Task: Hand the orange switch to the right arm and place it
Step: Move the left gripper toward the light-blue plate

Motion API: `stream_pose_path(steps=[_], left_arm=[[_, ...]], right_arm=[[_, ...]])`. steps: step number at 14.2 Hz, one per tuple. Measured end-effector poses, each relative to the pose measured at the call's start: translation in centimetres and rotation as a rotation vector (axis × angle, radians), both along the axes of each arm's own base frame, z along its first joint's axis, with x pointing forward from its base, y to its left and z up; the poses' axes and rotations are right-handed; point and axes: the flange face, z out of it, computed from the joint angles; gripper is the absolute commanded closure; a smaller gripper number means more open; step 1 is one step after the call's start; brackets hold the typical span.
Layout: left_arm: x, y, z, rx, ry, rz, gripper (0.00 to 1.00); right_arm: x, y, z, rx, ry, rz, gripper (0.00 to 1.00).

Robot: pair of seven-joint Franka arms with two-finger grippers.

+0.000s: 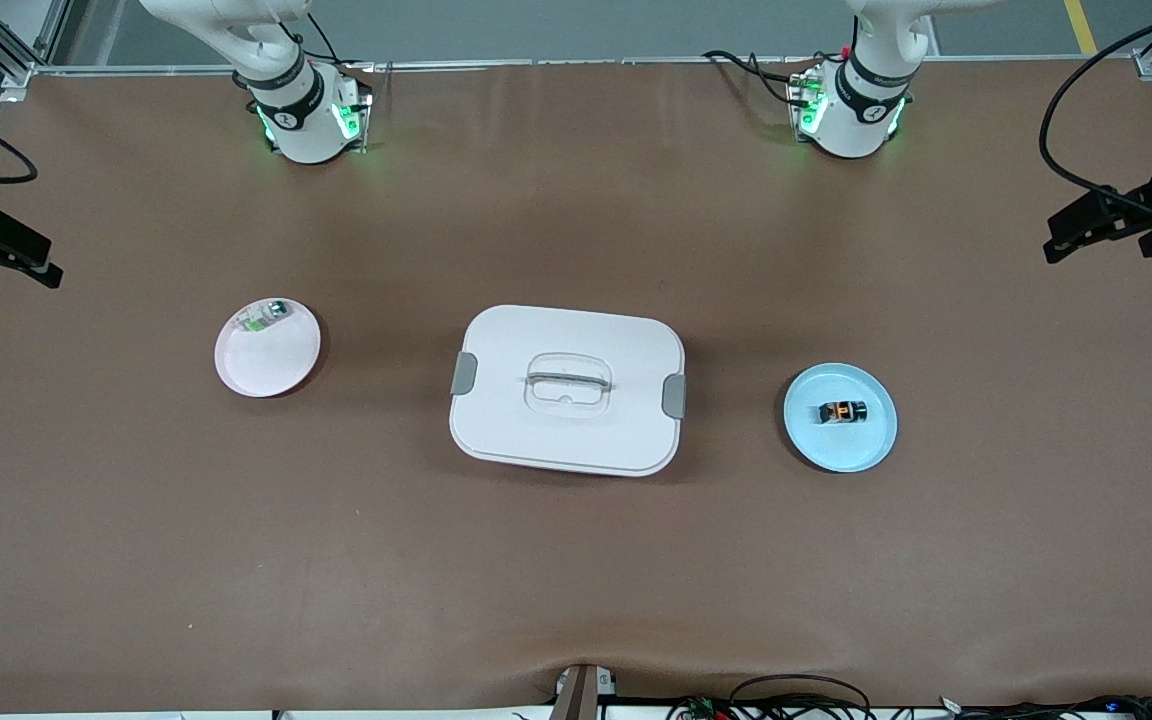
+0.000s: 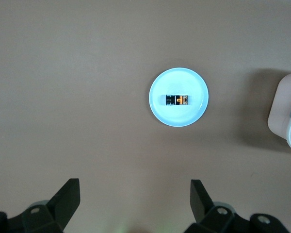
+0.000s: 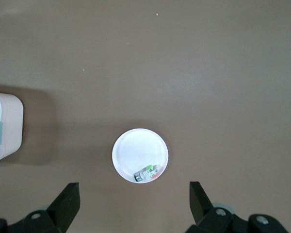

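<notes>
We observed a broad table covered in a matte brown sheet (image 1: 576, 560), evenly lit. Along its farther edge ran a silver aluminium frame rail (image 1: 186, 68), with grey floor (image 1: 586, 25) above it; black cables (image 1: 796, 695) trailed at the nearer edge.

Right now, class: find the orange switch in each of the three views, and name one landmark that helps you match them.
Front view: orange switch lies on the blue plate, toward the left arm's end of the table.
Left wrist view: on the same plate, centre of picture.
Right wrist view: not in it.
Shared landmark: the white lidded box.
</notes>
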Motion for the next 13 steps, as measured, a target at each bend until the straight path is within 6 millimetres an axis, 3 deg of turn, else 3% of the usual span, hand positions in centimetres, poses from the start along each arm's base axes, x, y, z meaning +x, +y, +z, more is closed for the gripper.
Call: stream_pose_path(steps=[8, 13], left_arm=[[-0.3, -0.3, 0.1, 0.001, 0.006, -0.006, 0.0], [0.6, -0.2, -1.6, -0.001, 0.038, -0.004, 0.0]], right_arm=[[0.0, 0.0, 0.1, 0.0, -0.003, 0.0, 0.0], [0.0, 0.0, 0.2, 0.0, -0.003, 0.0, 0.0]])
